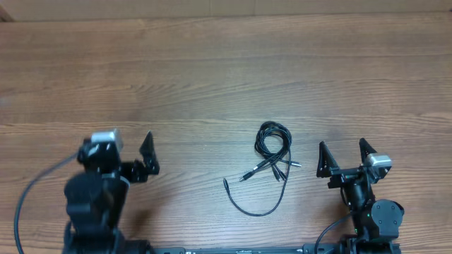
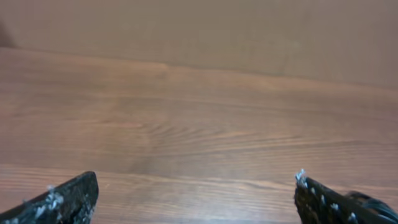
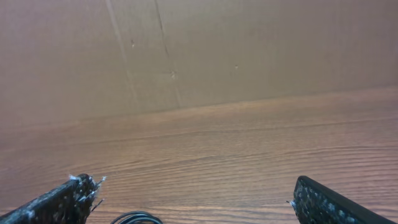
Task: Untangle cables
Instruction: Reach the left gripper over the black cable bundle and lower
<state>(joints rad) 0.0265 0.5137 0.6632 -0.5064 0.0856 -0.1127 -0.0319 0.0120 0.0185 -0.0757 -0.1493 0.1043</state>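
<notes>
Overhead shows you the cables (image 1: 272,152) bunched on the table (image 1: 212,70) nearer the right gripper (image 1: 342,144), with it and the left gripper (image 1: 150,152) both spread wide and empty, seemingly ready for a first grab

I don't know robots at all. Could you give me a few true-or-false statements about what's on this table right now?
1. The cables lie on the wooden table between the two arms. True.
2. The right fingers are clamped on a cable. False: they are spread open and hold nothing.
3. The cables are nearer the right fingers than the left fingers. True.
4. The left fingers are shut. False: they stand wide open over bare wood.
5. The cables are white. False: they are black.
</notes>
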